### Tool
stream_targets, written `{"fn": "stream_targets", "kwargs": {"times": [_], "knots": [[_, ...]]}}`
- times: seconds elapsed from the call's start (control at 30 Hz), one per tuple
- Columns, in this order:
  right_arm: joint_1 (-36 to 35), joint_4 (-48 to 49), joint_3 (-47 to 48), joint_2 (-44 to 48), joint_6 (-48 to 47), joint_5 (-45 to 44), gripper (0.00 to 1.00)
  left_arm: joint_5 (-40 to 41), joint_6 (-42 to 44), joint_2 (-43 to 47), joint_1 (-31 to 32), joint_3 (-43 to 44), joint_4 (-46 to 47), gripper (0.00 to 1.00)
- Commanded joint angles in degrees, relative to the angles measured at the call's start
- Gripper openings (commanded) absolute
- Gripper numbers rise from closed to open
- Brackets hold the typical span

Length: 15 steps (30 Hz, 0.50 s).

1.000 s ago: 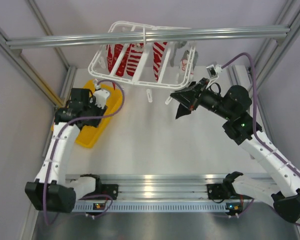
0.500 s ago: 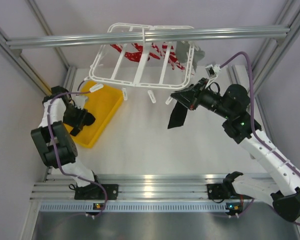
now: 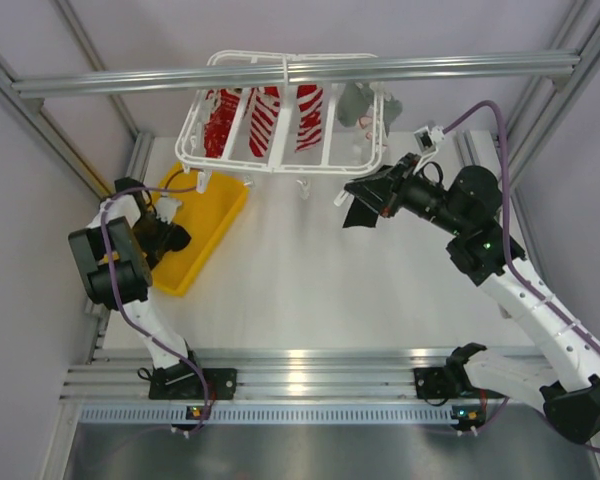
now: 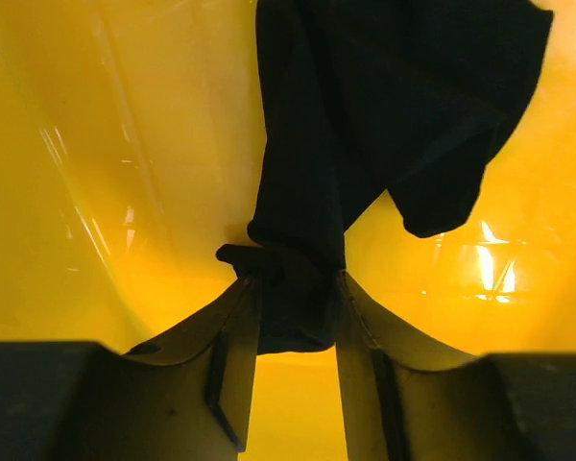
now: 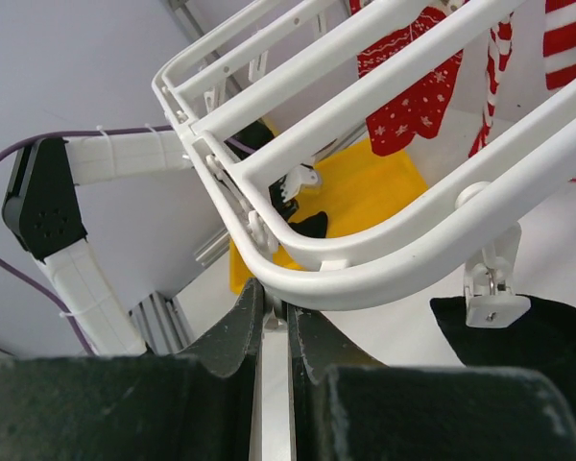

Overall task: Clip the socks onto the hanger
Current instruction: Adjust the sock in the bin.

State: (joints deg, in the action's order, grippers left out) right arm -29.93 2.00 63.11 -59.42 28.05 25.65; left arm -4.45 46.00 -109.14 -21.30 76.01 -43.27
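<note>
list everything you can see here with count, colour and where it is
white plastic drying rack: one, white, hanging from the overhead metal bar
small white clips: several, white, dangling under the rack's rim
red-and-white patterned socks: several, hanging under the rack
grey-white garment: one, at the rack's right corner
yellow plastic tray: one, yellow, left side of the table
black fabric socks: two, black; one in the tray, one under a clip
left end effector: closing on the tray's sock
right end effector: closed, at the rack's rim
</note>
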Motion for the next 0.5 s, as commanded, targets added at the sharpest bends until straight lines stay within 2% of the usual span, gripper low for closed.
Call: {"fn": "stream_targets", "kwargs": {"times": [0.0, 0.03, 0.07, 0.13, 0.17, 0.23, 0.47], "knots": [[1.1, 0.28, 2.19, 0.71, -1.25, 0.01, 0.0, 2.51, 3.31, -0.89, -0.23, 1.25, 4.68, 0.4], [1.1, 0.37, 2.1, 0.79, -1.25, 0.01, 0.0, 2.17, 3.57, -0.9, -0.23, 1.51, 4.25, 0.36], [1.19, 0.55, 1.84, 0.97, -1.25, 0.1, 0.0, 1.9, 3.49, -1.07, -0.23, 2.3, 3.81, 0.26], [1.46, 0.46, 1.67, 0.97, -1.25, 0.19, 0.0, -0.54, 2.35, -1.07, -0.15, 5.09, 0.93, 0.16], [1.54, 0.37, 1.66, 0.88, -1.42, 0.28, 0.0, -2.21, 1.82, -1.07, -0.23, 6.42, -0.49, 0.08], [1.72, 0.46, 1.58, 0.88, -1.51, 0.45, 0.0, -5.64, -0.28, -0.37, -0.23, 10.63, -3.13, 0.0], [1.98, 0.9, 1.84, 0.44, -1.25, 0.81, 0.0, -22.42, -13.11, -0.02, -0.15, 25.06, -12.1, 0.0]]}}
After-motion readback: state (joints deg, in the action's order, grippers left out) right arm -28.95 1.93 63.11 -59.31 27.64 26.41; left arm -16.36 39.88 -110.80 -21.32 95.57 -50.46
